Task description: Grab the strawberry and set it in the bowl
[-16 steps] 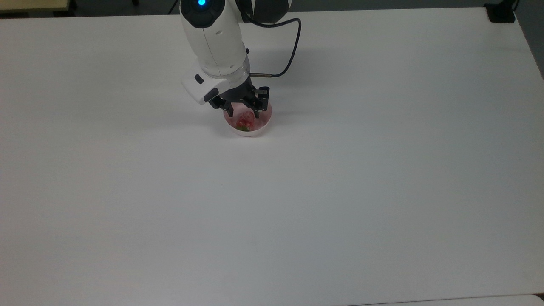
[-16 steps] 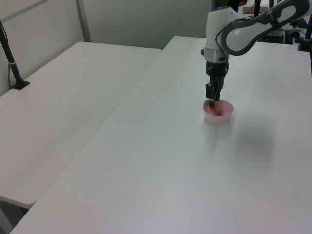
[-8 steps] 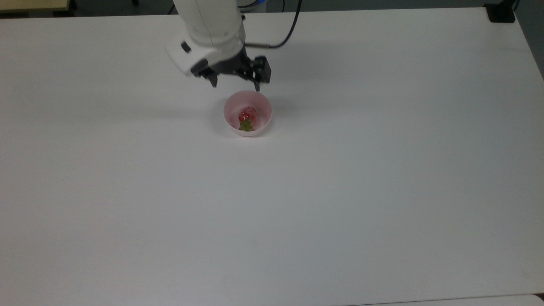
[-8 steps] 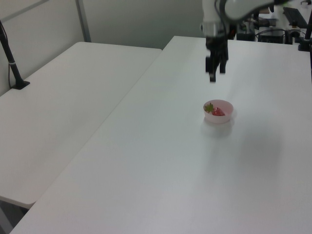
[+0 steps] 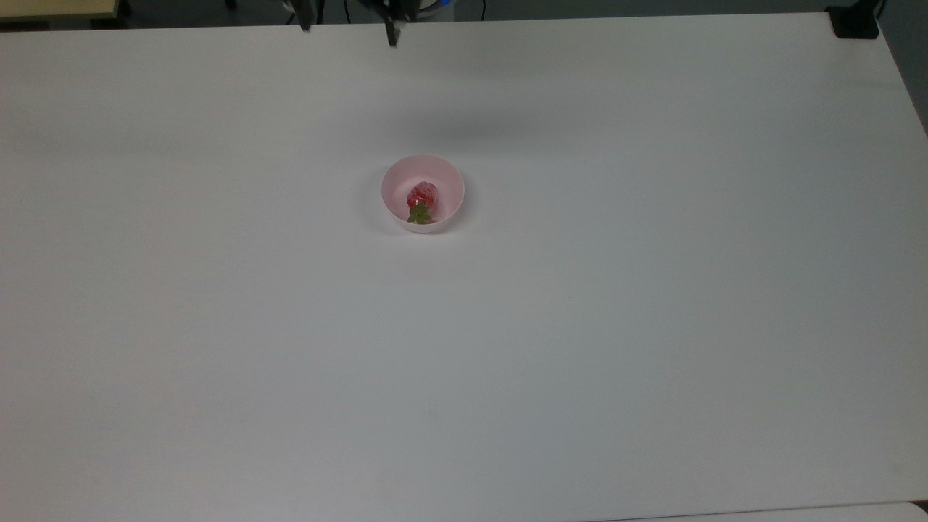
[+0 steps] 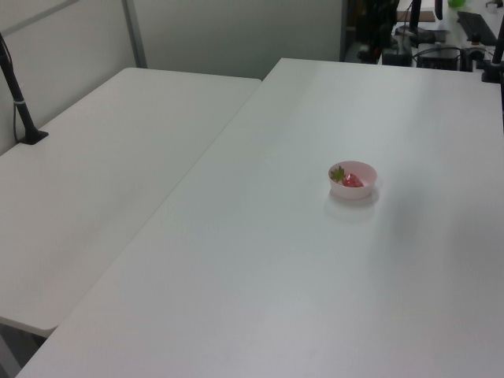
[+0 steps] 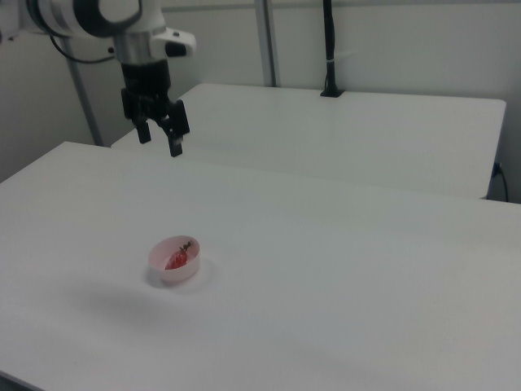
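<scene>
strawberry (image 5: 422, 197) in pale pink bowl (image 5: 391, 187), gripper (image 7: 159, 141) raised clear

lies inside the bowl on the white table (image 5: 652, 326), green cap toward the top view's bottom. hangs high above and apart from the bowl in the right view, fingers (image 7: 175, 149) spread wide, gripping nothing.

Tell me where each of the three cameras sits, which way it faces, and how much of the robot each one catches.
Top view: high above the table, looking down; bowl with strawberry near centre; gripper fingertips at the top edge.
Left view: raised off one table corner, looking along it; bowl at mid-right.
Right view: lower, across the table; open gripper and arm at upper left, above the bowl.
Shared: all three see the bowl with the strawberry.
</scene>
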{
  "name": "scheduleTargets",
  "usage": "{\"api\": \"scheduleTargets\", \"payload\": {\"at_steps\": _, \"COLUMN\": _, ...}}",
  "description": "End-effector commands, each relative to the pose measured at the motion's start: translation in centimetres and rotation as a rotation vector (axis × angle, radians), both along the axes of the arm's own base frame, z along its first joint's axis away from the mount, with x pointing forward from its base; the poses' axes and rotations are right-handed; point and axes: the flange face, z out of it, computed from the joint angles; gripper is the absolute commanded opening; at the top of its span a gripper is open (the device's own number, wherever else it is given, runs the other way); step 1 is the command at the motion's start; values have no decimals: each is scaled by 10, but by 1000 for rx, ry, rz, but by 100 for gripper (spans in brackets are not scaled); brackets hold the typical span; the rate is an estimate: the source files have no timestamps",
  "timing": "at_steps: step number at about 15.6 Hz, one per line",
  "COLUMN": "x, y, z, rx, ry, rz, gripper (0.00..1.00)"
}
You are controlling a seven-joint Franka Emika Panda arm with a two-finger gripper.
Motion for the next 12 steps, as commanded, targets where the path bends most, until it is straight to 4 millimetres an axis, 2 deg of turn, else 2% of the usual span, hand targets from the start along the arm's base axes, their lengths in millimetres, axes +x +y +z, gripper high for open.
{"api": "scheduleTargets", "payload": {"at_steps": 1, "x": -29, "y": -7, "z": 31, "rx": -14, "ry": -30, "rz": -40, "gripper": 100}}
{"api": "scheduleTargets", "payload": {"at_steps": 3, "x": -36, "y": -8, "z": 33, "rx": -11, "ry": -49, "rz": -30, "gripper": 100}}
{"api": "scheduleTargets", "payload": {"at_steps": 7, "x": -20, "y": -13, "z": 33, "rx": -19, "ry": -162, "rz": 29, "gripper": 100}}
{"api": "scheduleTargets", "payload": {"at_steps": 12, "x": -16, "y": -16, "z": 34, "rx": -33, "ry": -177, "rz": 60, "gripper": 100}}
